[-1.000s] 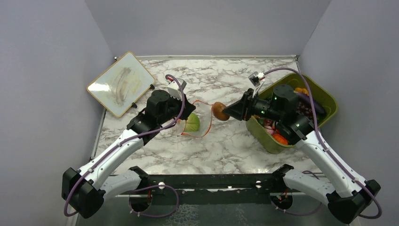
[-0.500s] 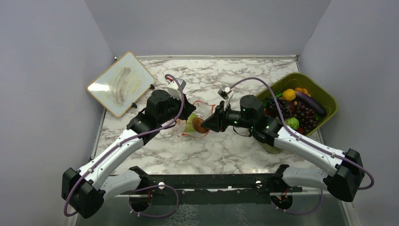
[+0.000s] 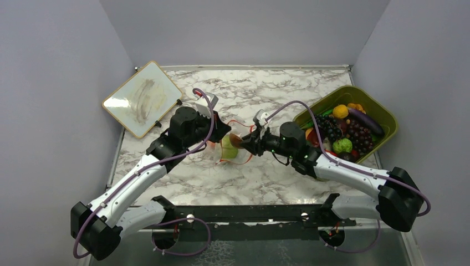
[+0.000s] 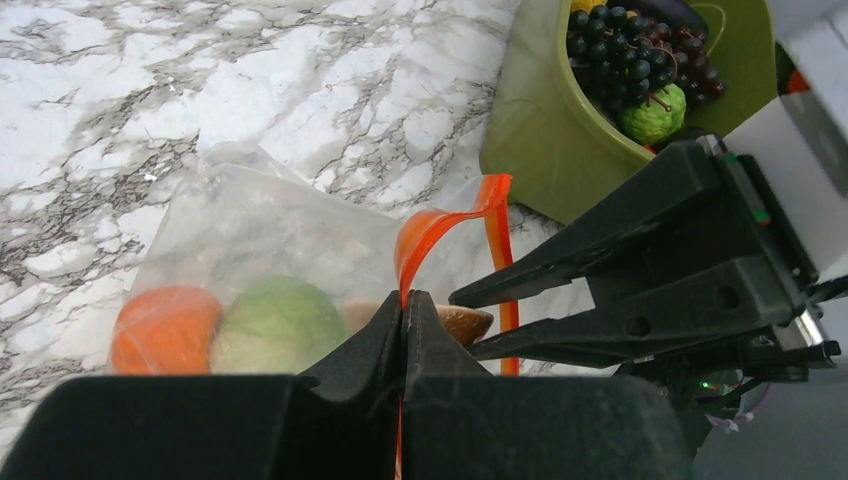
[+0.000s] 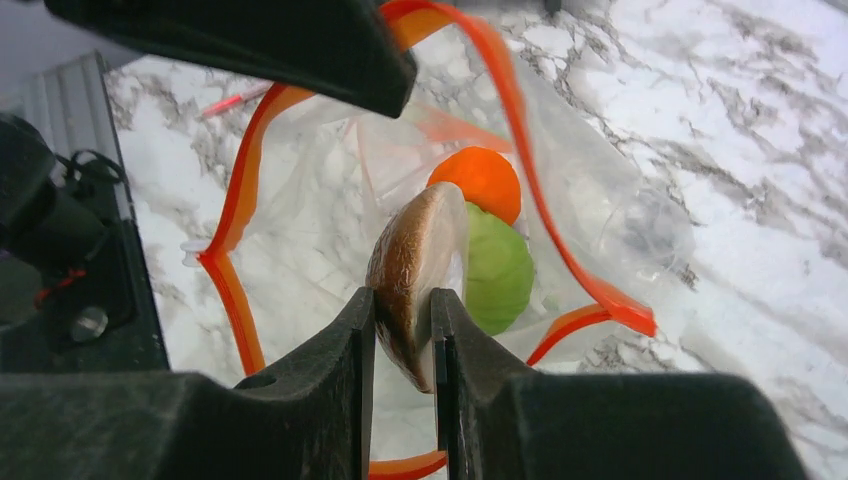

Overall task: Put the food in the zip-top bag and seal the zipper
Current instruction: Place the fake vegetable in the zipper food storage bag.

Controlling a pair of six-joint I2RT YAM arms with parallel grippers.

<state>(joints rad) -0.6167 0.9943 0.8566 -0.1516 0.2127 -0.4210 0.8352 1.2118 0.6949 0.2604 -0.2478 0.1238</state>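
The bag (image 4: 260,220) lies on the worktop (image 3: 266,100) between the two arms, well left of the bin (image 3: 382,111), with its mouth facing right. The left hand (image 4: 403,310) is pressed together on the zipper (image 4: 440,225), pinching one lip of the strip and lifting it so the mouth gapes. Deep in the bag, the orange piece (image 5: 478,180) and the green ball (image 5: 500,270) sit touching. The right hand (image 5: 402,300) pinches the brown piece (image 5: 415,260) across its narrow sides and holds it at the mouth, inside the loop of the strip. Whether it has cleared the lip or is only level with it is hard to tell. The film looks thin, soft and crinkly, and would likely slump shut if the lip were let go. The strip is its stiffest part and so the place to hold. For sealing, both lips probably need pinching together at one end and pressing along. The toys seem light, hard and smooth, so the brown piece may roll. It would be safest let go low, against the green ball. More food, grapes (image 4: 610,60) among it, sits in the bin.
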